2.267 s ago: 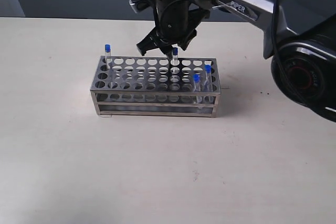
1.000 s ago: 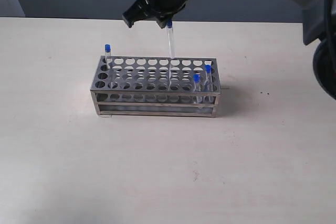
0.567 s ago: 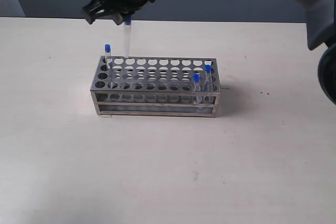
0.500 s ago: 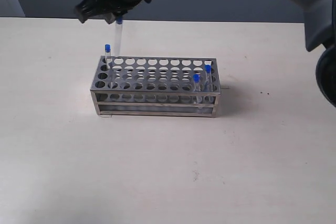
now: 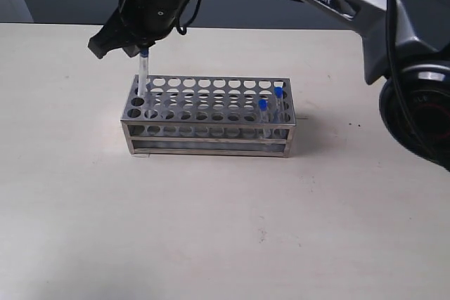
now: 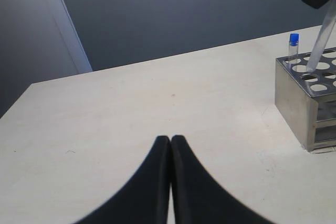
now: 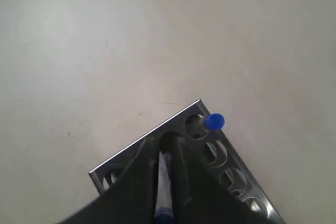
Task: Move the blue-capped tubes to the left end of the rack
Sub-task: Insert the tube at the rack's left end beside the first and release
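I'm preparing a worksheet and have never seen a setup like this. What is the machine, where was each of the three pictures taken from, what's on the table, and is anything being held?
This is a robot with two arms, each ending in a gripper. One picture looks at the whole scene from outside. The other two come from cameras on the arms' wrists. On the pale table stands a steel test-tube rack. It holds two blue-capped tubes at its right end and, seen from the left wrist, another tube in a corner hole at its left end. The right gripper is shut on a fourth tube, just over the rack's left end. The left gripper is shut and empty.
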`<state>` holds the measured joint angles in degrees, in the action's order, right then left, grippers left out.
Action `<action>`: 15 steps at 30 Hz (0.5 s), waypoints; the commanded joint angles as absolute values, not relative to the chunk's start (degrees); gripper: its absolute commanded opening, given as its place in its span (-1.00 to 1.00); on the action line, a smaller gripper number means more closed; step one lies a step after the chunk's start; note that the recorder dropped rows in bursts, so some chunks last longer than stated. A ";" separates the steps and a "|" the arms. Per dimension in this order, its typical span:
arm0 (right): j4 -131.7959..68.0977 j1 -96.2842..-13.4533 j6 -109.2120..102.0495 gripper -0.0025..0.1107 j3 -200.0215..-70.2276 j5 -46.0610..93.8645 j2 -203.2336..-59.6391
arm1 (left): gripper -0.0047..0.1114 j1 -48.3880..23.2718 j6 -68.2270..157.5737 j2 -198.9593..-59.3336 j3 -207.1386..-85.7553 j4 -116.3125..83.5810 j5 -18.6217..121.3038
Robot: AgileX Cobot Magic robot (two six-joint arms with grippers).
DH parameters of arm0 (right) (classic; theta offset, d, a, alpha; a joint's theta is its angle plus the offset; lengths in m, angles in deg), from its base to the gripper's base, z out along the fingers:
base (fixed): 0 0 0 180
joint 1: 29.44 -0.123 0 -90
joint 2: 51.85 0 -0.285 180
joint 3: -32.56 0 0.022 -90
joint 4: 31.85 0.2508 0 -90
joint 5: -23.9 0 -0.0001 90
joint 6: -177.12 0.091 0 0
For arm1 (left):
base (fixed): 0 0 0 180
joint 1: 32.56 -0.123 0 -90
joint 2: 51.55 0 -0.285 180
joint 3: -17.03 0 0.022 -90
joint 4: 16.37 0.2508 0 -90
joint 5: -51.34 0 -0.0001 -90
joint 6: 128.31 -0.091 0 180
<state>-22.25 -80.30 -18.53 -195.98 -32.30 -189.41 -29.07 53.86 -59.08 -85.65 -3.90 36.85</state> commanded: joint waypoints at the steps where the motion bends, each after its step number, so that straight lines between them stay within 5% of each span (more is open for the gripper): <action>1: -22.21 -80.22 -19.39 -0.97 -196.24 -29.38 -189.21 | -0.91 -28.90 54.05 -59.33 -85.76 -3.67 37.63; 15: -22.89 -80.22 -20.06 -0.97 -196.24 -29.37 -193.93 | -0.91 -28.90 54.05 -59.33 -85.76 -3.67 37.63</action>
<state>-22.69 -80.30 -19.68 -195.98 -29.28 -193.54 -29.07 53.86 -59.08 -85.65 -3.90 36.85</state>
